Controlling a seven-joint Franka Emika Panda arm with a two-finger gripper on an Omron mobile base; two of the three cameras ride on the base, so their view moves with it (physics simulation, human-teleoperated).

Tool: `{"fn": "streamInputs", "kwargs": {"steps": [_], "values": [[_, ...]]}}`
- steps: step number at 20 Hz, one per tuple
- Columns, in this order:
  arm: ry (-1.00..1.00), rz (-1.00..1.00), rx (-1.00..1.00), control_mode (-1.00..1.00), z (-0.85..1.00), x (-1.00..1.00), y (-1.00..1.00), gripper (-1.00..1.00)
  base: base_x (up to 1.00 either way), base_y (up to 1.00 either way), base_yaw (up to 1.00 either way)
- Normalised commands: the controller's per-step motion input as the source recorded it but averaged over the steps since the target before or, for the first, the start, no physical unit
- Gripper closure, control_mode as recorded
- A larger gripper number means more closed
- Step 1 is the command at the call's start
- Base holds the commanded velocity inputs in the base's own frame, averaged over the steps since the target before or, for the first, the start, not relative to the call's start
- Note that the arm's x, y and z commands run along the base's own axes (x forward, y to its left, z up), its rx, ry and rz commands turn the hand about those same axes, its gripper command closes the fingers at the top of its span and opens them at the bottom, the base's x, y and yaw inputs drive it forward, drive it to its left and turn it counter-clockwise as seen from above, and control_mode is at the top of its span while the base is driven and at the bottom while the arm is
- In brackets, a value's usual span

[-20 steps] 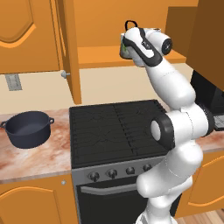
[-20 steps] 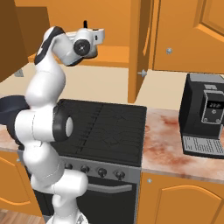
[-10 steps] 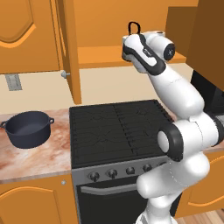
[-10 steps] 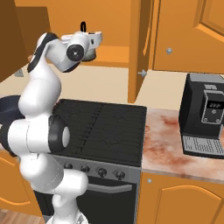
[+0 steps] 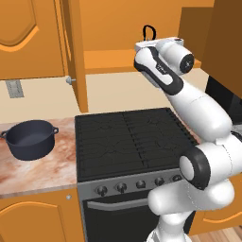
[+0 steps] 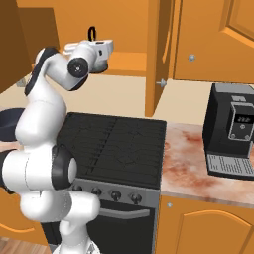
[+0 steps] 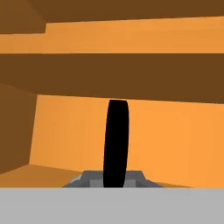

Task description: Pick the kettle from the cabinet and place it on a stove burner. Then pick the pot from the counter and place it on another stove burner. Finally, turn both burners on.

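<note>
Where cabinet (image 5: 127, 28) opens, door (image 5: 74, 52) beside.

Cooktop (image 5: 127, 142) sits centre, knob row (image 5: 137, 184) along its near edge. Pot (image 5: 29, 139) on the counter (image 5: 38, 172) left of the cooktop, just beside it, not touching. Coffee machine (image 6: 233, 130) on the counter stretch right of the cooktop. Wall cabinet (image 5: 118, 61) above and behind the cooktop, door (image 5: 73, 52) swung open to its left. Kettle handle (image 5: 149, 33) sticks up above the robot's hand, kettle held in the gripper.
</note>
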Motion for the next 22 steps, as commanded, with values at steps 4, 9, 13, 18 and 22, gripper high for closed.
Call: {"fn": "streamInputs", "kwargs": {"steps": [4, 9, 13, 18, 22], "values": [[0.00, -0.03, 0.00, -1.00, 0.00, -0.45, 0.00, 1.00, 0.00, 0.00, 0.00], [0.00, -0.03, 0.00, -1.00, 0.00, -0.42, 0.00, 1.00, 0.00, 0.00, 0.00], [0.00, -0.02, 0.00, -1.00, 0.00, -0.44, 0.00, 1.00, 0.00, 0.00, 0.00], [0.00, -0.01, 0.00, -1.00, 0.00, -0.45, 0.00, 1.00, 0.00, 0.00, 0.00], [0.00, 0.00, 0.00, -1.00, 0.00, -0.26, 0.00, 1.00, 0.00, 0.00, 0.00]]}}
